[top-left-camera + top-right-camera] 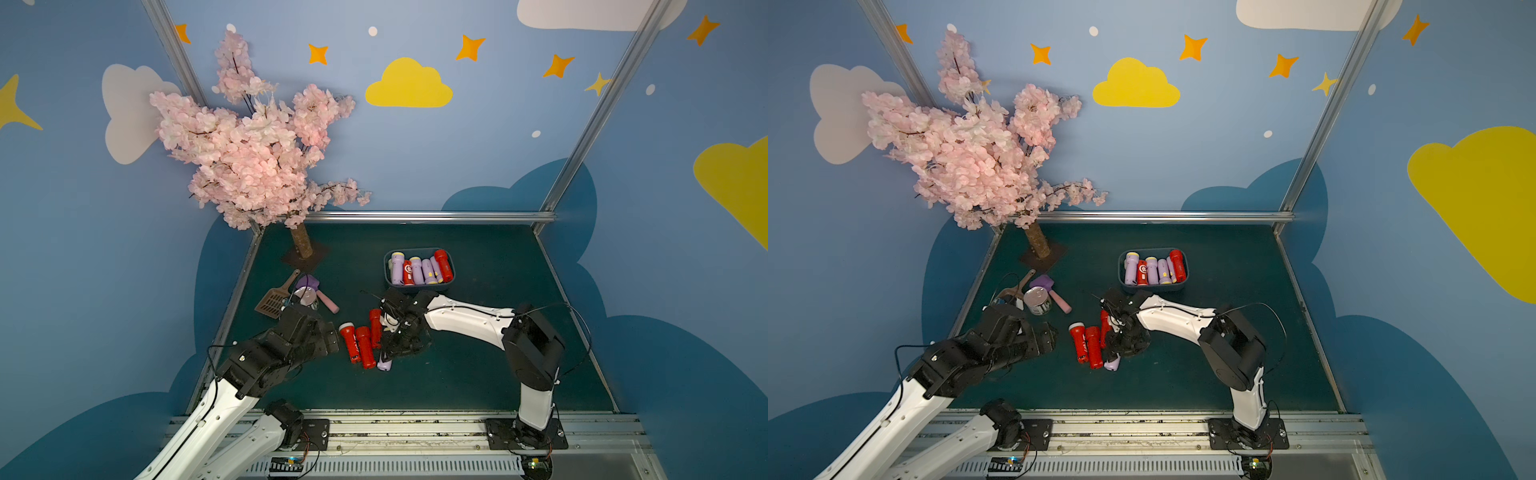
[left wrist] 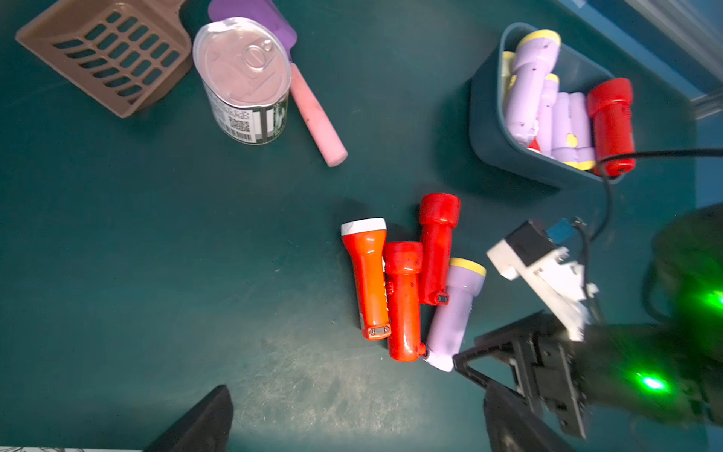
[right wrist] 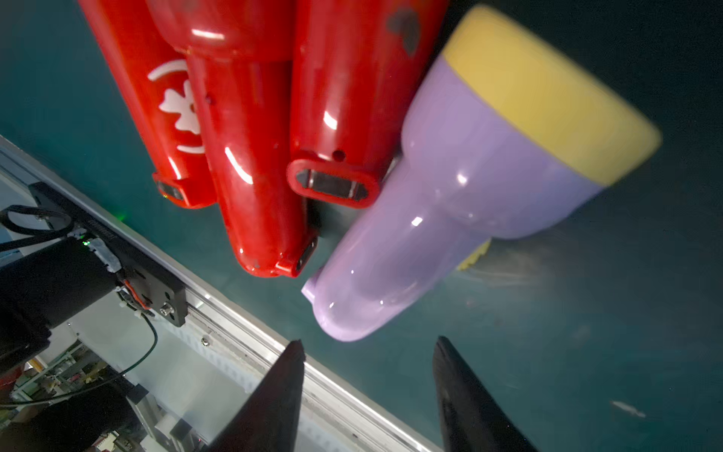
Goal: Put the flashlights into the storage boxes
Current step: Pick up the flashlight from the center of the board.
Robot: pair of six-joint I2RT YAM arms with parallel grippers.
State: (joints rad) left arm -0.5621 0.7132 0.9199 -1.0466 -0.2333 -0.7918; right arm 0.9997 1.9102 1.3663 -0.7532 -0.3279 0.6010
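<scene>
In both top views the slate-blue storage box [image 1: 419, 288] [image 1: 1153, 287] stood toward the far side of the green mat [image 1: 457, 374], holding several lavender and red boxed flashlights [image 1: 417, 270] laid side by side. Four loose flashlights [image 1: 365, 347] lay at mid-mat nearer the robot, three red and one lavender flashlight [image 1: 384, 365], each touching its neighbour. The right gripper [image 1: 390, 349] pointed down over the lavender flashlight, and the left gripper [image 1: 332, 338] hung just beside the red ones on their other side. A blossom tree [image 1: 249, 158] stood at the far left corner. In the left wrist view the left gripper [image 2: 356, 391] had its fingers spread wide with only bare mat between them, holding nothing. The loose flashlights [image 2: 405, 301] lay ahead of it, with the storage box [image 2: 489, 129] well apart beyond them. A can [image 2: 246, 78], a brown slotted scoop [image 2: 109, 54] and a pink stick [image 2: 317, 117] lay off to one side. In the right wrist view the right gripper [image 3: 369, 346] showed two dark fingers [image 3: 281, 391] standing apart and empty. The tail of the lavender flashlight [image 3: 450, 203] lay just beyond their tips, its yellow head turned away and the red ones alongside.
</scene>
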